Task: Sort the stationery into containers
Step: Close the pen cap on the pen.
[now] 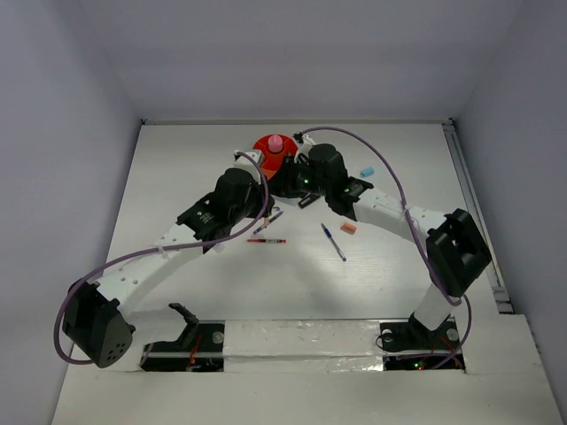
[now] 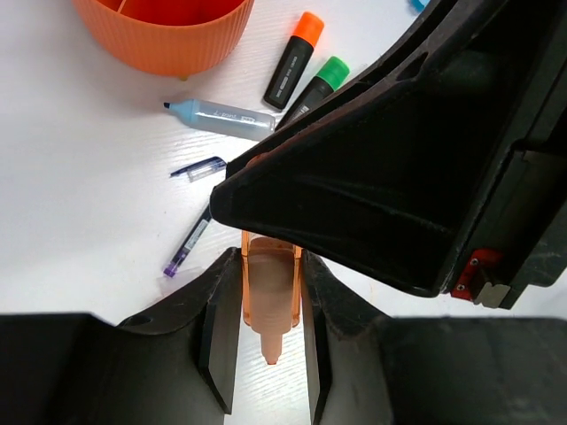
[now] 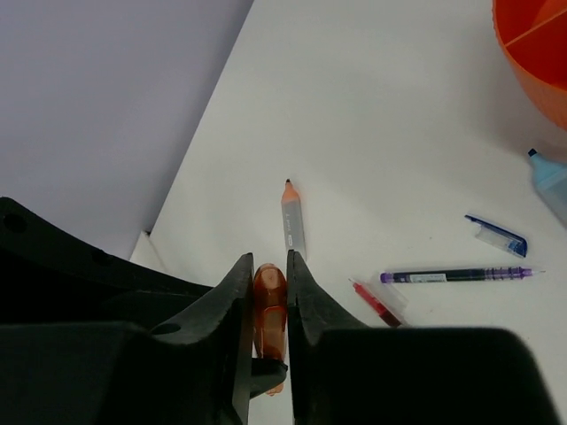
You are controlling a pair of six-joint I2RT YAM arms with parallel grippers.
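The white tabletop (image 1: 177, 177) carries everything, and the two arms reach from its near edge to meet around its middle, toward the far edge. The left gripper (image 2: 268, 266) has its jaws drawn in narrow, clamped on a translucent peach marker (image 2: 268, 305) that stands between the fingers (image 2: 221, 345). The right gripper (image 3: 268, 266) lies straight across the left one, its dark body filling much of the left wrist view. Its jaws are likewise pulled in close, pressing both sides of the peach marker (image 3: 270, 305), so both grippers have hold of it above the tabletop.

The orange cup (image 1: 270, 149) stands near the middle of the far edge, just beyond the grippers, with a pink piece (image 1: 275, 142) upright inside it.

Just beside the cup's near wall lie a light-blue marker (image 2: 217, 117), an orange-capped marker (image 2: 295, 60) and a green-capped marker (image 2: 321, 84), the last two side by side.

A purple pen (image 2: 189, 243) lies a little nearer, with a small blue cap (image 2: 199, 168) between it and the light-blue marker. A red pen (image 1: 266, 240) lies around the centre of the tabletop, and a blue pen (image 1: 333, 241) lies to its right, at a slant. A short orange piece (image 1: 348, 227) sits just beside the blue pen, and a short light-blue piece (image 1: 366, 171) lies farther toward the right edge.
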